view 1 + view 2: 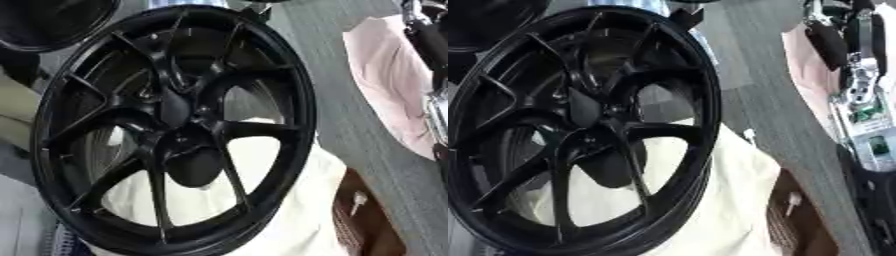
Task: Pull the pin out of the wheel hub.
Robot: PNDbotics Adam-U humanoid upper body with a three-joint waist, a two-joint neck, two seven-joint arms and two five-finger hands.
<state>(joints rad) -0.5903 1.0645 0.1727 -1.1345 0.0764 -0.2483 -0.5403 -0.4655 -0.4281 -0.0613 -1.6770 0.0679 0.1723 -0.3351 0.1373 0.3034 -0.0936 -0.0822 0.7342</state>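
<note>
A black wheel (171, 130) is seen closest, filling most of both views and standing tilted, its rim reaching from the top edge to the bottom. Thin paired spokes (131, 122) are seen running from the rim to the hub (179, 112) at the centre. No pin can be made out at the hub; whether one sits there cannot be told. Behind the lower half of the wheel a cream cloth (297, 210) is spread, showing through the gaps between the spokes. To its right a brown box (798, 220) is partly seen, with a small pale object (794, 200) on it. A grey floor (350, 100) runs up the middle right. At the right edge a black and silver robot arm (855, 75) is seen against a pale pink surface (389, 85). A hand is partly shown there, but its fingers cannot be told. A second dark rim (52, 25) is cut off at the upper left corner.
</note>
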